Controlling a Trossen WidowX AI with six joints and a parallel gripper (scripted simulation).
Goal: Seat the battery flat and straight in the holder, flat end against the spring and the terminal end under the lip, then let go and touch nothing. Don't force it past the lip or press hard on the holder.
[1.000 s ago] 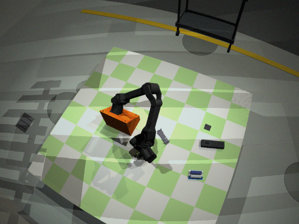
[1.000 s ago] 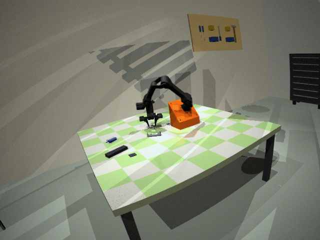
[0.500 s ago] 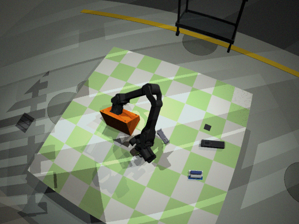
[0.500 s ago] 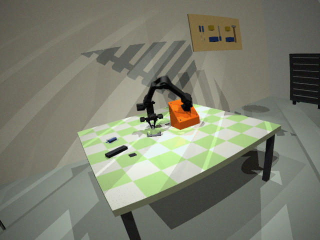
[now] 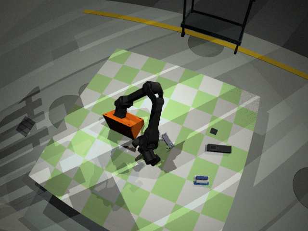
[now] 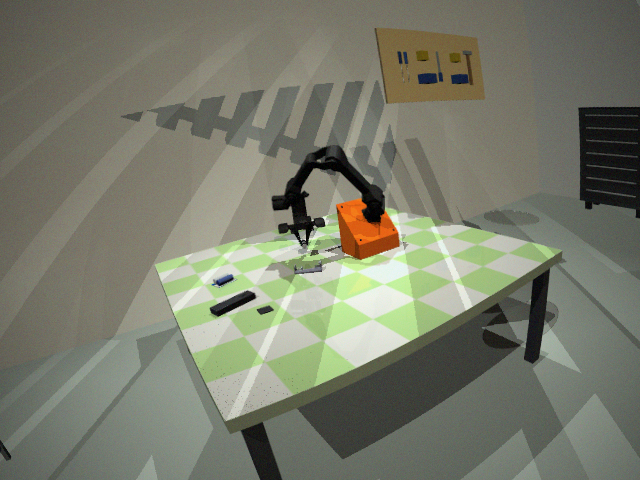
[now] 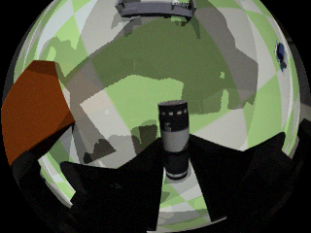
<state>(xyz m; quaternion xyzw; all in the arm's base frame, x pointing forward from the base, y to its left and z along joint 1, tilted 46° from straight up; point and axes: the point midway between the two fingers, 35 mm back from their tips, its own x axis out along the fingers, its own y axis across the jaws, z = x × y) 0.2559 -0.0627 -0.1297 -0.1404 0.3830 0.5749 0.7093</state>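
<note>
Pincer: my gripper (image 7: pixel 174 140) is pinched on the battery (image 7: pixel 174 135), at lower centre of the wrist view, fingers across its middle so both ends stay free.
Why held so: the battery points away from me toward the holder (image 7: pixel 155 8); I judge this keeps it lined up for a flat, straight seating.
Where the battery is: between my fingers, above the checkered table (image 6: pixel 361 330), well apart from the holder at the top of the wrist view.
Holder: it lies open side up, nothing in it.
Arm base: the orange block (image 5: pixel 124 122) sits left of centre in the top view.
Count: one held battery, one holder, one long black bar (image 5: pixel 219 148), one small black square (image 5: pixel 213 131), one blue-and-white pack (image 5: pixel 201 180).
</note>
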